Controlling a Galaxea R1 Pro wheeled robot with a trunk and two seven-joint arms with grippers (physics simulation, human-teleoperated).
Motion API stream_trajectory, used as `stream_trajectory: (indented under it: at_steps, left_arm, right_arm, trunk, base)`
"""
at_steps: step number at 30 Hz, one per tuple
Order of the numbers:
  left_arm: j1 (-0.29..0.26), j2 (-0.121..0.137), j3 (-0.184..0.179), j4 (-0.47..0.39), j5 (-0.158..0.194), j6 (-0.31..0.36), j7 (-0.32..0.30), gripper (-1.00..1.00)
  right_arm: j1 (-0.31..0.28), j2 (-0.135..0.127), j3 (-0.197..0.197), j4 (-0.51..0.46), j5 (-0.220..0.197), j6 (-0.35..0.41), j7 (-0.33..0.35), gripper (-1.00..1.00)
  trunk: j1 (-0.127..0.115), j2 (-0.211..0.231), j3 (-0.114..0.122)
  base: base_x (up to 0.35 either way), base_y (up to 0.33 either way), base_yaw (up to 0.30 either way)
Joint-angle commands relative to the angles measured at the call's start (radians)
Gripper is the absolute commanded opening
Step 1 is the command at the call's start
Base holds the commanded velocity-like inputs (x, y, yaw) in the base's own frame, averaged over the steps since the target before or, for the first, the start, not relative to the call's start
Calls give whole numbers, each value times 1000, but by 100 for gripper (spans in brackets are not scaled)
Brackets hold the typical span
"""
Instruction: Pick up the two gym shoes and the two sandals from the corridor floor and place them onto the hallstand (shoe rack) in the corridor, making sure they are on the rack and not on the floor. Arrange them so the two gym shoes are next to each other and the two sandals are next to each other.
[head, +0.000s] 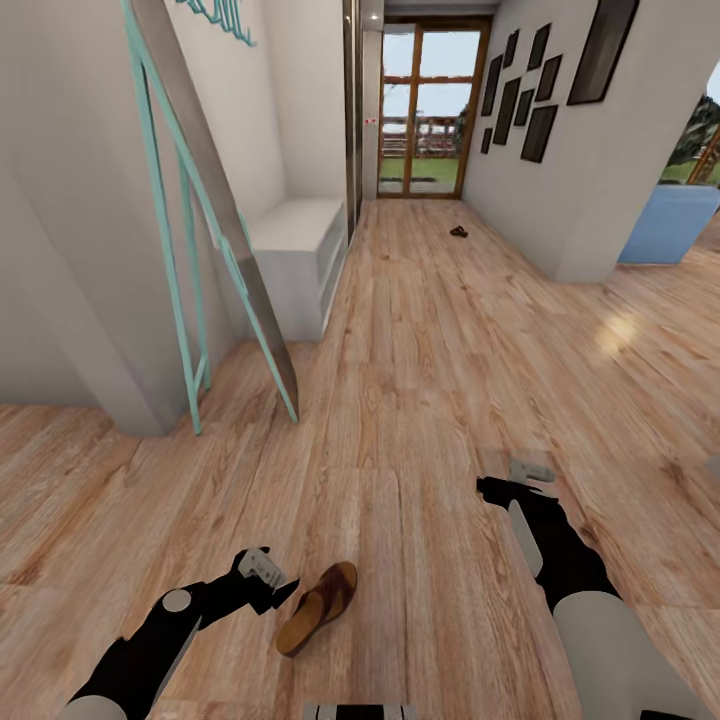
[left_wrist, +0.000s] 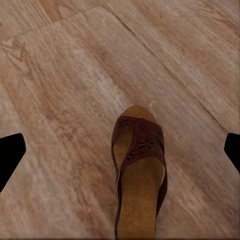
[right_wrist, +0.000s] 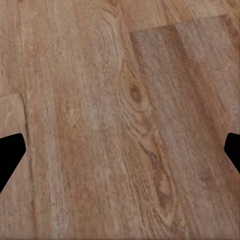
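1. One brown sandal (head: 318, 606) lies flat on the corridor floor (head: 420, 400), just in front of the robot, sole down, its strapped toe end pointing away up the hall.
2. The left gripper (head: 277, 588) hovers just beside the sandal on its left, not touching it. In the left wrist view the sandal (left_wrist: 139, 175) sits between the two dark fingertips (left_wrist: 10, 155), which stand far apart at the frame edges, so the jaws are spread wide.
3. The right gripper (head: 490, 488) hangs over bare planks, well apart from the sandal; its jaws are spread too, with nothing between them.
4. A small dark thing (head: 458, 232) lies far up the corridor near the glass door; it may be the other sandal, but it is too small to tell.
5. The pale grey hallstand (head: 300, 250) stands against the left wall, beyond a leaning mirror (head: 215, 210).
6. To do this pick well, I would centre the left jaws over the middle of the sandal, across its narrow width, come down until the fingers straddle both sides of the sole, then close firmly.
7. The risk, I think, is clipping the strap alone or nudging the sandal sideways.
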Motion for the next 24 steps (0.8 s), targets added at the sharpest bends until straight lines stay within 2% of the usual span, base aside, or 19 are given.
stream_trajectory:
  at_steps: [1,7,12,18,24]
  left_arm:
    - [0,0,-1,-1,-11,-8,0,100]
    - [0,0,0,1,-15,-9,9,100]
    - [0,0,0,1,-15,-9,43,100]
    - [0,-2,0,1,-14,-9,65,100]
    - [0,-3,0,0,-14,-9,69,100]
  right_arm:
    - [0,0,1,-1,-9,4,-6,100]
    - [0,0,3,-2,-9,4,-6,100]
    - [0,0,3,-25,-9,4,-6,100]
    - [0,0,3,-89,-9,4,-6,100]
    - [0,0,3,-113,-9,4,-6,100]
  trunk:
    - [0,0,-2]
    - [0,0,-6]
    - [0,0,-7]
    - [2,-2,-36]
    - [5,-3,-68]
  base:
    - [0,0,0]
    - [0,0,0]
    - [0,0,0]
    - [0,0,0]
    - [0,0,0]
